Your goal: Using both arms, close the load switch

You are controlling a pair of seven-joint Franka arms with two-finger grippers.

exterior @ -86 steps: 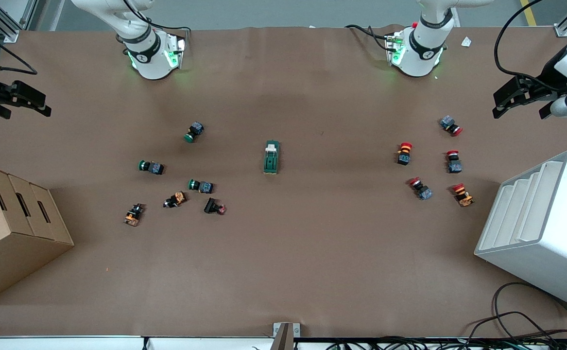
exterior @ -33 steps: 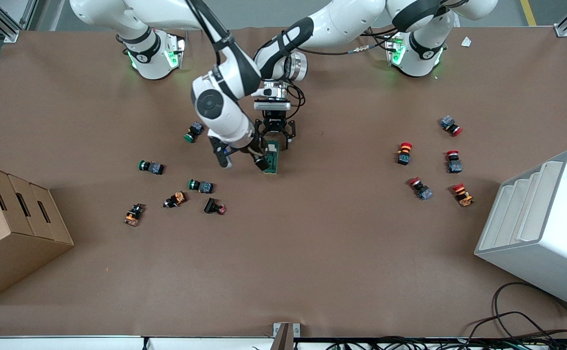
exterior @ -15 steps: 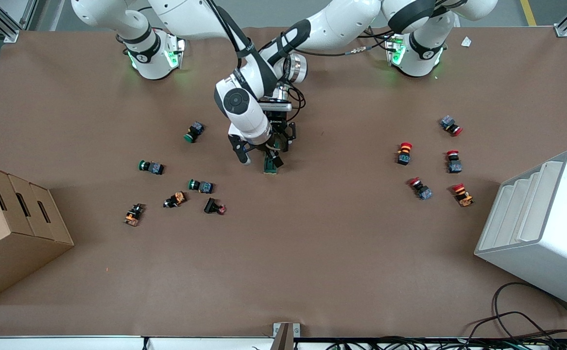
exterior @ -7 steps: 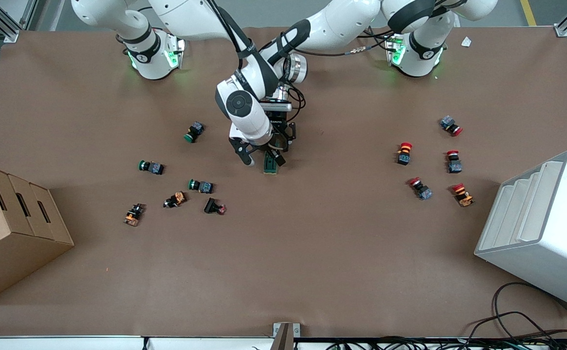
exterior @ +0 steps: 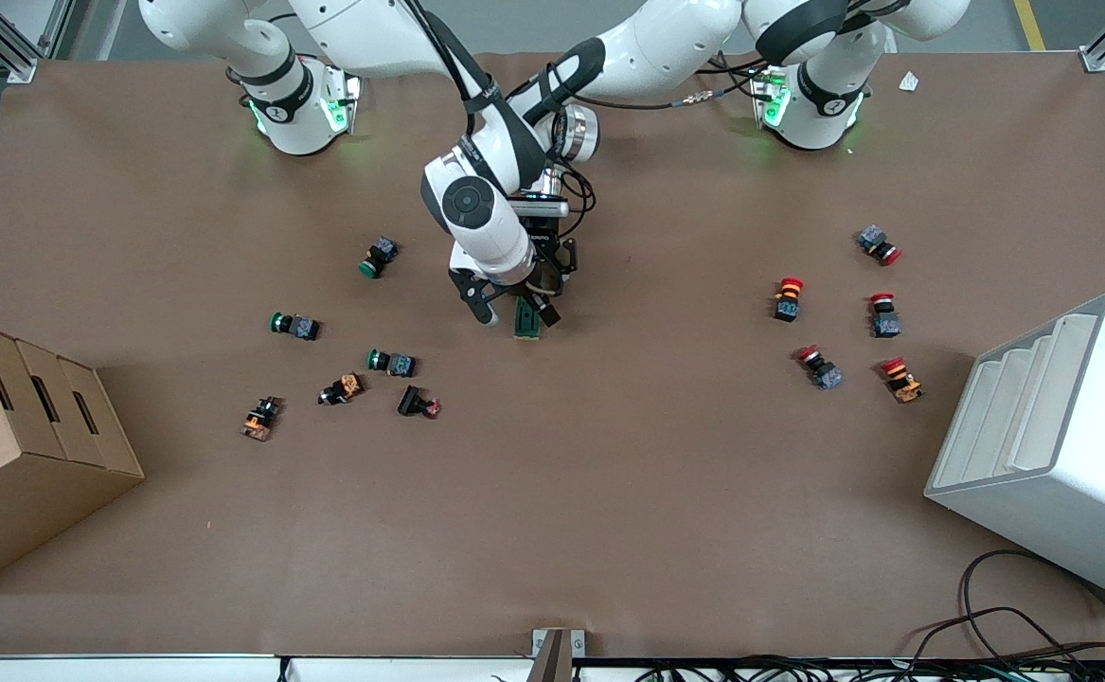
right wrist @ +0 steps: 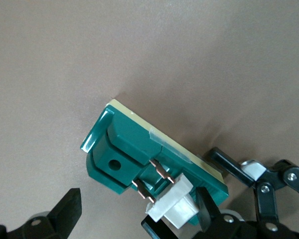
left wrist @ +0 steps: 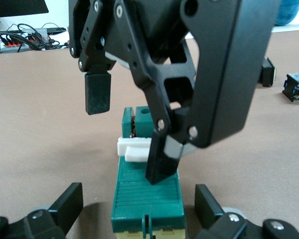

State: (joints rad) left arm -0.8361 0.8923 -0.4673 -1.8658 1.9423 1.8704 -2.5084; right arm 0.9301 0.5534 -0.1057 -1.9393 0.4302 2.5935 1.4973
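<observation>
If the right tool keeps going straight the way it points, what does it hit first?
Probably the dark-green rectangular load switch: the right tool points down with open fingers, one fingertip already at its white lever; contact unclear.

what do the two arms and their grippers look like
Both arms are glossy white jointed shells with black bands, green lights at their bases and black cables along them. The right gripper and left gripper are black linkage frames with silver screws, flat black finger pads, and pale tip inserts.
</observation>
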